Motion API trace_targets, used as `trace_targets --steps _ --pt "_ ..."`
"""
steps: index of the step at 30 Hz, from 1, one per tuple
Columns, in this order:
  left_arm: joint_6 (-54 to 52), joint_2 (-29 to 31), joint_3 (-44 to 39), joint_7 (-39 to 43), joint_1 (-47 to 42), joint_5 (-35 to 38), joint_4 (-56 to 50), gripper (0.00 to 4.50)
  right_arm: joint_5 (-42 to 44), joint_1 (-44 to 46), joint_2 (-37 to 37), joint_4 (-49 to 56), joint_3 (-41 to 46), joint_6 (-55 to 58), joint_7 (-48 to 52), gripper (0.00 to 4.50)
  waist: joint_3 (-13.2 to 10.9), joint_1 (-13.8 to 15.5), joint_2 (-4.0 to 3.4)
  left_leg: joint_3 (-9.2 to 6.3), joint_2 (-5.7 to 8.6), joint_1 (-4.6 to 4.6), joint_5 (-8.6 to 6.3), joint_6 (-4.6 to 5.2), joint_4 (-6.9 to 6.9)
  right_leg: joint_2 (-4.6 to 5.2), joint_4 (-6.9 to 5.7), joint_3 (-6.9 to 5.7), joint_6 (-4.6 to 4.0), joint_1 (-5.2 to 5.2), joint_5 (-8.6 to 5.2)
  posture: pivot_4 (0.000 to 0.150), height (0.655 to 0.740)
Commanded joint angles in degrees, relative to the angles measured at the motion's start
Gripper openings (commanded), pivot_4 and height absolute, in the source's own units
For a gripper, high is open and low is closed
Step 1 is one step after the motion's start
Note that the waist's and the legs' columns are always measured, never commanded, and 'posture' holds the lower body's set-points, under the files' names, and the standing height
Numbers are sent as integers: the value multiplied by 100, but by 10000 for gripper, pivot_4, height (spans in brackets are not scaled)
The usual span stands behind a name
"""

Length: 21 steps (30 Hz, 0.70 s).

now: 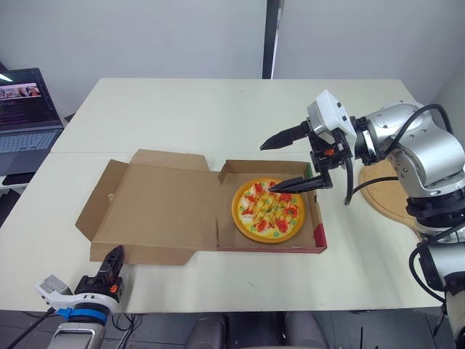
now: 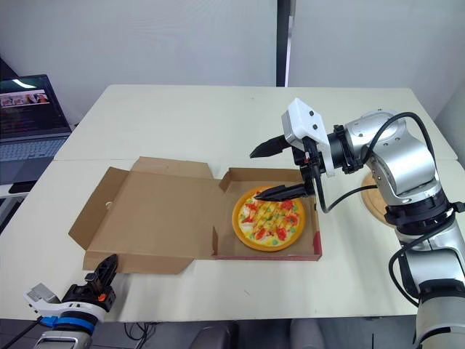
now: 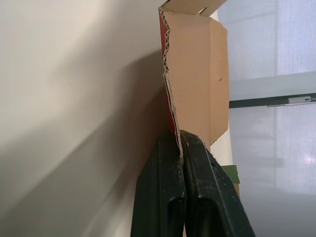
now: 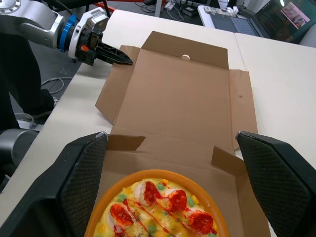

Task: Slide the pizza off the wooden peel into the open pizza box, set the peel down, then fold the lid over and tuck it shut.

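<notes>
The pizza [image 1: 267, 211] lies on an orange disc inside the base of the open cardboard box [image 1: 317, 234]. The box lid [image 1: 156, 207] lies flat on the table to its left. My right gripper [image 1: 266, 167] hovers open well above the box, with nothing between its fingers. The wooden peel [image 1: 385, 196] rests on the table at the right, partly hidden under my right arm. My left gripper [image 1: 115, 256] is shut at the table's front edge. Its tips touch the edge of the lid's front flap [image 3: 195, 74].
A laptop [image 1: 25, 109] stands open on a separate surface at the far left. The cream table [image 1: 218, 109] has bare room behind the box. In the right wrist view the left gripper [image 4: 121, 58] meets the lid's flap.
</notes>
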<state>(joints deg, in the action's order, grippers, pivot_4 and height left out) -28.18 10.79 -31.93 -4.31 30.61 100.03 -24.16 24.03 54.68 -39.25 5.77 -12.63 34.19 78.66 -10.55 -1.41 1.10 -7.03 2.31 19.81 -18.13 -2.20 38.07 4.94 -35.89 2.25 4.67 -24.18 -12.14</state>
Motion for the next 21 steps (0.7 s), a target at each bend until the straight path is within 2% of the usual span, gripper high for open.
trace_targets --steps 1,8,14,19,21 --pt "43 140 -174 115 17 -56 -88 83 -4 53 -52 46 82 -93 4 45000 0 -2 0 0 0 0 0 0 0 0 0 0 0 0 0 1500 7400" --pt "39 298 -183 38 50 -31 -454 83 -313 -60 28 -53 62 -442 -248 45000 -1 -4 1 0 0 1 0 -1 0 0 1 0 0 0 0 1500 7400" --pt "32 754 -352 104 -229 84 -413 83 -900 -190 163 -270 29 -1076 -774 45000 -1 -2 2 -1 0 1 1 -2 -1 0 1 0 0 -1 0 1500 7400" --pt "-88 1182 -445 197 -525 177 -275 83 -1154 -247 137 -545 64 -956 -1095 45000 -1 -7 2 0 0 1 2 -5 -2 0 1 0 0 -4 0 1500 7400" --pt "-132 1300 -459 233 -584 209 -225 0 -1372 -235 111 -845 82 -1000 -1341 40892 -1 -8 2 1 0 1 2 -5 -2 0 2 1 0 -3 0 1500 7400"
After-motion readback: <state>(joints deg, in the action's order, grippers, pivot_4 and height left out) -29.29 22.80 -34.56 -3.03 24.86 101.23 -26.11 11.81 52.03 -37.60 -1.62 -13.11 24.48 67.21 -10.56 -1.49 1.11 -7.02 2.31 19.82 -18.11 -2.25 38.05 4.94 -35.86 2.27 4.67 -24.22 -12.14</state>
